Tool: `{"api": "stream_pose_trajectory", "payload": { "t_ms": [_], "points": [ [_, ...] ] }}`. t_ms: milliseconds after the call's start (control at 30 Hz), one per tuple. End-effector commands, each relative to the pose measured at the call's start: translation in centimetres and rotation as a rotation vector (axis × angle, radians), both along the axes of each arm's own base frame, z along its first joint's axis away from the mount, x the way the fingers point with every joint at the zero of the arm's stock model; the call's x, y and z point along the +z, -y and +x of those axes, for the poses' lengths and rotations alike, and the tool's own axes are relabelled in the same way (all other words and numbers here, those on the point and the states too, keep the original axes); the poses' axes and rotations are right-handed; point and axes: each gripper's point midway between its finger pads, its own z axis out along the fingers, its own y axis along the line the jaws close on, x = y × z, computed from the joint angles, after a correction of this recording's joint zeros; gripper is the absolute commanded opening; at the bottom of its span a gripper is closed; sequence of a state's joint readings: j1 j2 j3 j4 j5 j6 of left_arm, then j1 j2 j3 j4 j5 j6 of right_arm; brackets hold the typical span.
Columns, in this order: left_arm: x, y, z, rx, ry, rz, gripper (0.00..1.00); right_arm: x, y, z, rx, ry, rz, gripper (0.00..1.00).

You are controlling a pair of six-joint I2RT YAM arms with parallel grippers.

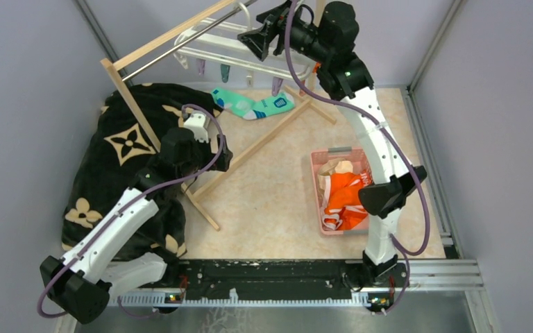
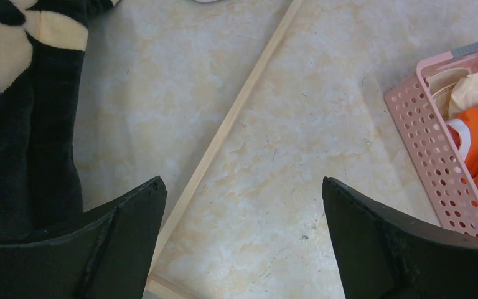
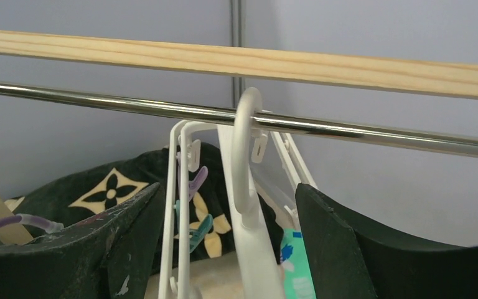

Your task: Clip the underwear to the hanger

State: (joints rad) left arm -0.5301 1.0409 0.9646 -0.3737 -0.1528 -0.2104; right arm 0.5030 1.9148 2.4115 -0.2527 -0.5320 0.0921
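Beige marble-patterned table top (image 1: 271,201), enclosed by plain grey-lilac walls (image 1: 28,83) on three sides; black and aluminium mounting rail (image 1: 277,274) along the near edge.

Black blanket (image 1: 121,149) with cream flower motifs: heaped on the left of the table.

Wooden rack (image 1: 264,142): foot rails lie diagonally across the middle; pale top beam (image 3: 162,56) with a metal bar (image 3: 99,103) just under it, at the far side.

Hanger (image 3: 244,156): white plastic, hook over the metal bar, frame hanging below; a purple clip (image 3: 197,180) and a teal clip (image 3: 198,230) dangle from it.

Teal sock (image 1: 253,105): flat on the table below the hanger.

Pink perforated basket (image 1: 317,182): right of centre, beside the right arm. Contents: underwear (image 1: 345,198), bright orange with white trim, crumpled in the near part; beige cloth (image 1: 340,167) at the far end.

Left gripper (image 2: 243,184): released, jaws spread wide, holding nothing, above a foot rail, between blanket and basket.

Right gripper (image 3: 227,187): released, raised to the bar, one finger on either side of the hanger's hook; no contact can be made out.
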Motion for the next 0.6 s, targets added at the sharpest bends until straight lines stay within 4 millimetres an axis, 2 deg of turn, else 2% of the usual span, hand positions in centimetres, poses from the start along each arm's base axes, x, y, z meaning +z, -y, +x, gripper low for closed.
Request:
{"api": "stream_pose_trajectory", "payload": {
  "t_ms": [0,233,400,567],
  "points": [
    [0.7,0.0,-0.4,-0.003,0.019,-0.039,1.00,4.4,0.1,-0.8,-0.035,0.147,0.074,0.76],
    [0.4,0.1,-0.5,-0.003,0.011,-0.043,0.99,3.9,0.1,1.0,-0.095,0.141,0.094,0.64],
    [0.0,0.0,-0.6,0.001,0.007,-0.043,0.99,3.7,-0.2,1.5,-0.101,0.141,0.100,0.52],
    [-0.3,0.0,-0.5,0.001,-0.001,-0.037,0.99,3.7,-0.6,1.5,-0.085,0.139,0.113,0.45]
  ]
}}
